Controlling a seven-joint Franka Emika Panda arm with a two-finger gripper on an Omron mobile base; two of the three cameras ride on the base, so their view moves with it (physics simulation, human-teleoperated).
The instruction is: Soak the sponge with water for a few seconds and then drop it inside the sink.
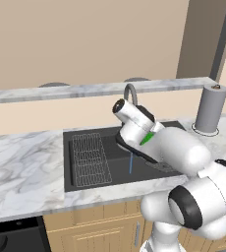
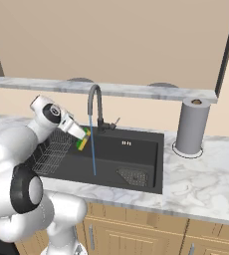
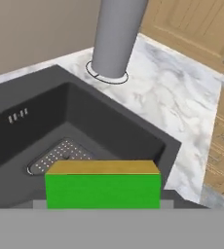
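A simulated kitchen with beige walls holds a marble bench (image 2: 196, 179) over wooden cabinets, and the sink (image 2: 146, 149), a dark charcoal basin, is let into it. Inside the sink a wire rack (image 1: 89, 158) lies at its left end and a mesh drain (image 2: 133, 175) at its right. A grey paper towel roll (image 2: 191, 125) stands on the bench just right of the sink. The curved faucet (image 2: 93, 99) rises behind the sink, and the water (image 2: 93, 149) falls from it in a thin blue stream into the basin. The fingers (image 2: 81, 138) are clenched on the sponge (image 2: 83, 139), green with a yellowish edge, held above the sink just left of the stream.
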